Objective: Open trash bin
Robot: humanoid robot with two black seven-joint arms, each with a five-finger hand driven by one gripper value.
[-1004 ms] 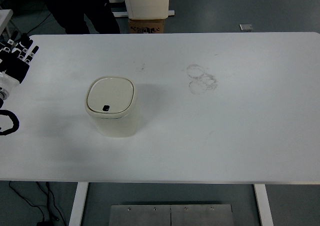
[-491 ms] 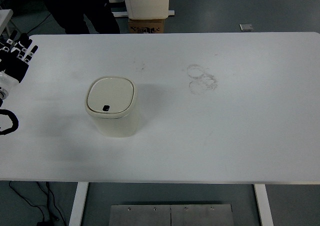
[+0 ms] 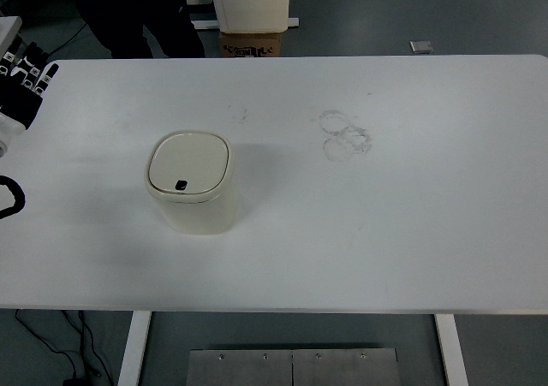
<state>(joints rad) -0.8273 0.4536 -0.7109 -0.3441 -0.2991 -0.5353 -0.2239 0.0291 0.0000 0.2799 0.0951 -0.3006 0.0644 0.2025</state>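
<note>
The closed trash bin [image 3: 190, 182] is seen well right of and nearer than the left hand [image 3: 19, 91], whose fingers are extended and empty.

Bright, even, sharp, faint shadows

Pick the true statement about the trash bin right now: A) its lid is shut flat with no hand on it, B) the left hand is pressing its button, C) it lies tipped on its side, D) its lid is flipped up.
A: the trash bin stands upright, lid flat, while the left hand is far off at the table's left edge.
</note>
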